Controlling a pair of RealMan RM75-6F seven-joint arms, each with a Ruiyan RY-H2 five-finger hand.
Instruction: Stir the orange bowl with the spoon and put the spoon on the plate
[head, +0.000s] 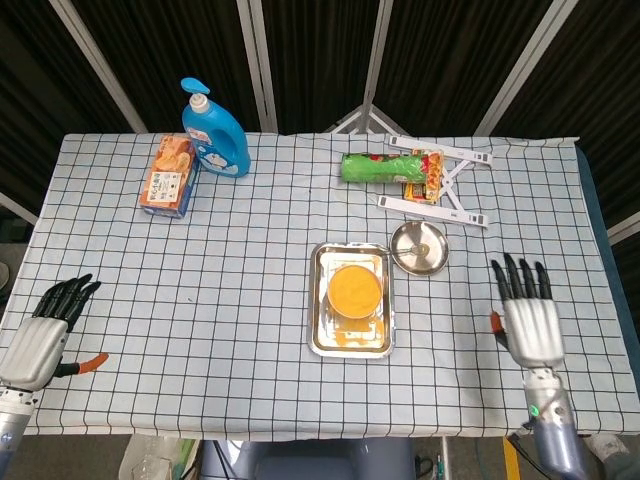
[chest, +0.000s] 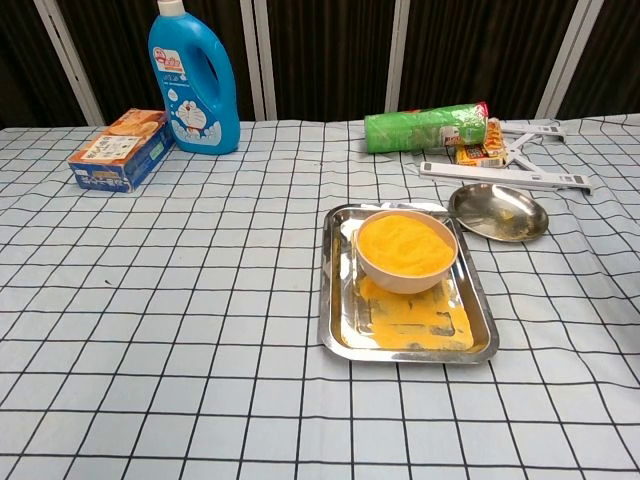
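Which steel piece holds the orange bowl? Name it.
The rectangular tray holds the orange bowl; the round plate beside it, nearer the far edge, holds no bowl.

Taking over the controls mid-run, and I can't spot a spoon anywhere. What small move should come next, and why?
Probably none toward the food: I'd settle the right hand at the near table edge. It is open and holds nothing, as does the left hand. No spoon stands in the orange bowl, and I cannot make one out on the plate either.
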